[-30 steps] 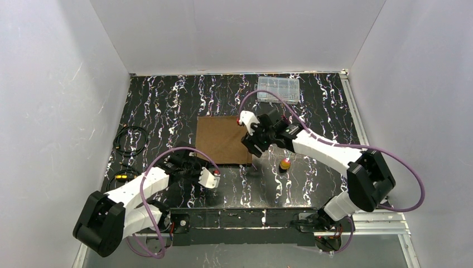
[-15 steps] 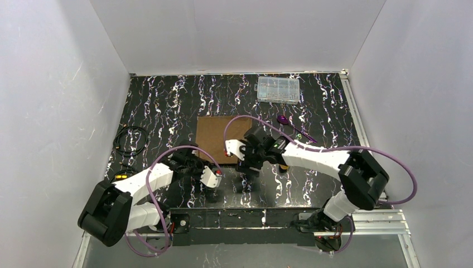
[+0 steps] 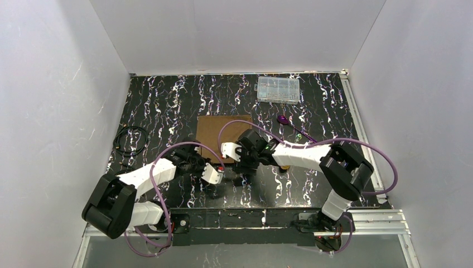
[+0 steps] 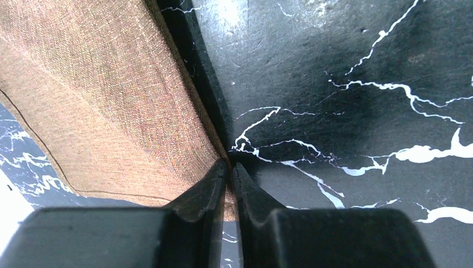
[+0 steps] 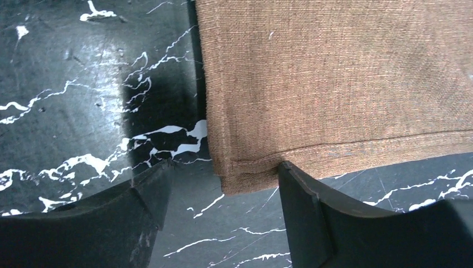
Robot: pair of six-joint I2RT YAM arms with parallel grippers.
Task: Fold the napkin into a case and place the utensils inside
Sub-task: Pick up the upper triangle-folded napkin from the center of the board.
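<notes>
**Item: napkin fold, near-edge pickup, one corner secured**

**Left gripper** [image 4: 228, 170]: the jaws are drawn together on one near corner of the napkin [image 4: 111, 95]. A sliver of brown cloth shows between the fingers, and the cloth rises off the table [image 4: 346, 84] in a slanted sheet towards the pinch.

**Right gripper** [image 5: 224, 167]: the jaws stand wide apart and hold nothing. The fingertips [image 5: 159, 176] are low by the tabletop, set either side of the napkin's other near corner. The stitched hem lies flat between them.

**Napkin, overall:** seen from above, it lies spread at the middle of the table, with both grippers at its near edge. No fold can be seen yet in any view.

**Utensils:** the purple-headed utensil [image 3: 284, 119] lies on the table to the right of the napkin and apart from it. The other utensil cannot be made out clearly beneath the right arm.

**Other contents:** a clear compartment box [image 3: 278, 89] sits at the far edge, and a coiled cable [image 3: 131, 139] lies at the left.

**Step in hand (judged):** taking hold of the two near corners for the first fold. The task is at an early stage, with nothing tucked inside.

**Next move calls for:** the right jaws closing squarely on the corner between them and catching the hem rather than sliding off it. Both arms would then lift together at an even height and carry the near edge over towards the far one, so that the cloth does not skew.
</notes>
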